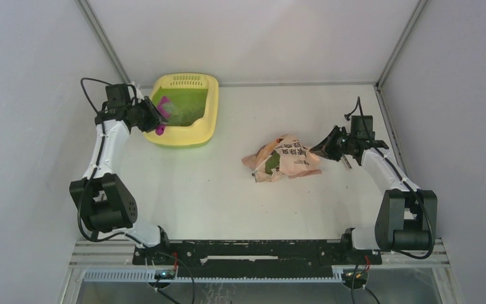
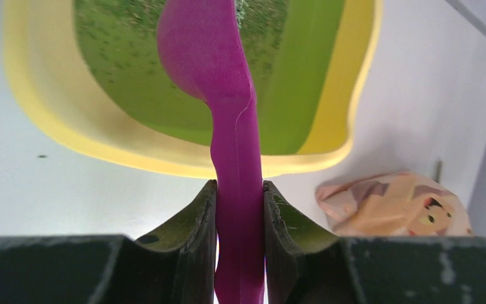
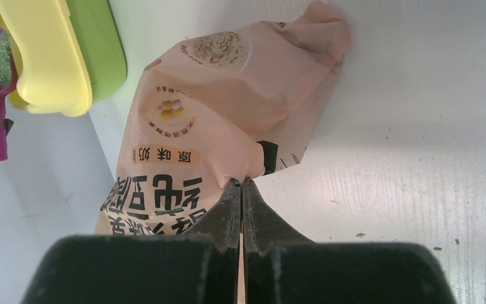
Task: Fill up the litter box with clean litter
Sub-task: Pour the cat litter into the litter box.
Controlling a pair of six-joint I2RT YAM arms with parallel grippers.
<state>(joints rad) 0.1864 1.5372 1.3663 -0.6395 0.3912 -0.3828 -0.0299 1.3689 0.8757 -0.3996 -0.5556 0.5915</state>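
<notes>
**Litter is loose stuff, so it's all about the scoop and the bag**

You can't pinch the litter (image 2: 117, 38) itself. It's small dry granules, light, and I'd guess it rolls and spills at any tilt, so it has to ride in something.

The left gripper (image 2: 239, 187) is clamped on the handle of the magenta scoop (image 2: 228, 126). That's stiff, smooth plastic, and I reckon a grip low on the handle could let it pivot. The box (image 1: 212, 107) sits just ahead of those fingertips, under the scoop bowl, with litter speckled thinly over its green floor.

The right gripper (image 3: 240, 183) is pressed together on a fold of the peach bag (image 3: 228, 107), which slumps on the surface (image 3: 417, 158) just ahead of it. The film looks soft, crinkly and probably slippery, so a doubled fold or corner seems the best hold.

On views: the left wrist sees the scoop's underside. The right wrist catches the bowl from the side, off to its left, and it looks loaded with granules. Only the top view shows the two arms well apart, and there the granules are too small to make out.
</notes>
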